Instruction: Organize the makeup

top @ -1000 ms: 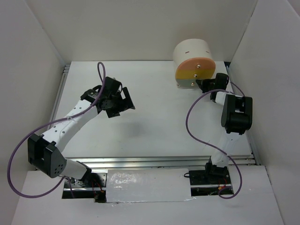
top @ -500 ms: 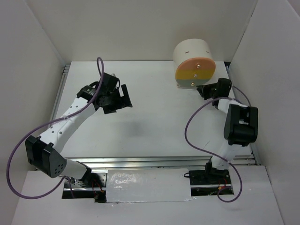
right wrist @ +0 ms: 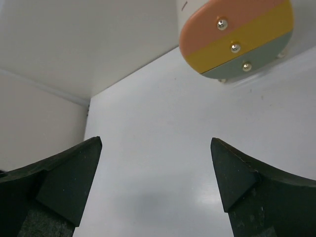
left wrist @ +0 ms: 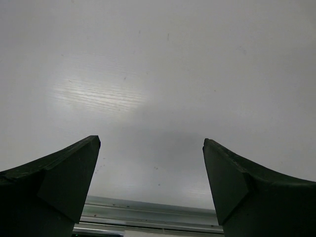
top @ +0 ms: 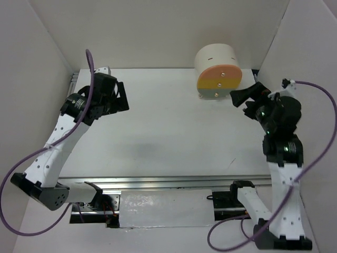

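I get bright, soft light from above. The left wrist view has a pale glare patch on the table (left wrist: 103, 94) at ten o'clock. The near dark fingers (left wrist: 54, 182) at five and seven look slightly blurred.

The right gripper (right wrist: 156, 143) is seen w/ its two dark fingers (right wrist: 64, 182) spread wide, one at btm L, one at btm R; only bare white table (right wrist: 148, 113) is seen btwn them. At top R a round box (right wrist: 236, 35) is shown, tilted in frame, w/ orange, yellow & green drawer fronts (right wrist: 261, 34) stacked, a small metal knob (right wrist: 222, 22) on each. White walls (right wrist: 74, 39) are seen upper L.
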Robot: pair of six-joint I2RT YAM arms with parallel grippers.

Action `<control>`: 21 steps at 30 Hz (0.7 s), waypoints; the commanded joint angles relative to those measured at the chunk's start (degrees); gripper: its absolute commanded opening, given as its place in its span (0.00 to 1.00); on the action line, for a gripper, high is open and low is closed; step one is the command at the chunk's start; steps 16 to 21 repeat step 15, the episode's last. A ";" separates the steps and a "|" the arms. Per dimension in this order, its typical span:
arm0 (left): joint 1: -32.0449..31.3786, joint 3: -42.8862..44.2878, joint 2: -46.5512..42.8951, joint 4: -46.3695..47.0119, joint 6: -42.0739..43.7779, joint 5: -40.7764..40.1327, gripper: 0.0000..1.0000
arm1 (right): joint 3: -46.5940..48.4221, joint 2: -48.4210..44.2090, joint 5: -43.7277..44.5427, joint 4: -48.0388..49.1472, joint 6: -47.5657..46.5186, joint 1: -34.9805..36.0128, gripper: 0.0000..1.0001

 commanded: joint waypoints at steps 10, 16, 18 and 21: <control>-1.40 -11.44 -15.37 -5.70 -3.80 -14.99 0.99 | 17.93 -22.26 5.80 -33.61 -19.45 2.27 1.00; -1.40 -14.87 -18.63 -5.35 -4.42 -14.99 0.99 | 18.02 -23.41 6.24 -35.90 -19.72 2.28 1.00; -1.40 -14.87 -18.63 -5.35 -4.42 -14.99 0.99 | 18.02 -23.41 6.24 -35.90 -19.72 2.28 1.00; -1.40 -14.87 -18.63 -5.35 -4.42 -14.99 0.99 | 18.02 -23.41 6.24 -35.90 -19.72 2.28 1.00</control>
